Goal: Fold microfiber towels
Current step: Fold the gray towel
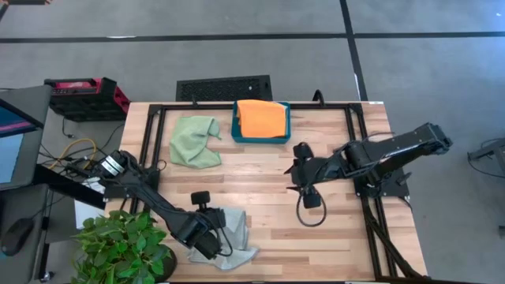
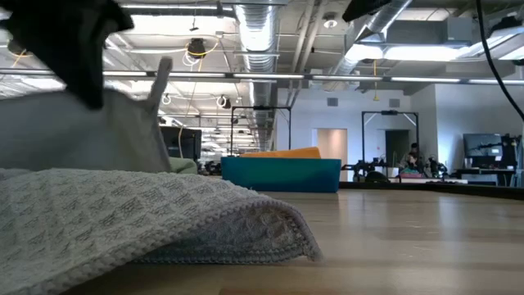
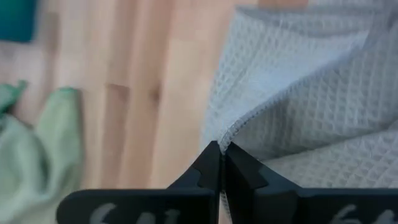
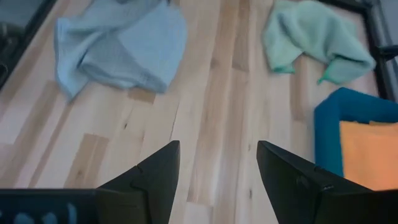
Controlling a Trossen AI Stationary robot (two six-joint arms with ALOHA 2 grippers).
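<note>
Your grey towel (image 1: 235, 230) lies crumpled at the front edge of the table (image 1: 260, 185), on the left side, and the left gripper (image 3: 221, 163) is on it now. In the left wrist view its fingers are pressed together on a stitched edge of this towel, so the pinch looks done. I judge the step in hand is the grasp before the first fold. The next move asks you to carry this lifted edge toward the middle to meet the right gripper, slowly, because the waffle cloth is soft and can slide out.

The green towel (image 1: 195, 141) waits bunched near the back left. Just beside it, the orange towel (image 1: 261, 118) lies folded in the teal tray (image 1: 236, 130).

The right gripper (image 4: 217, 180) hovers over bare wood at the middle, with fingers apart and holding nothing.
</note>
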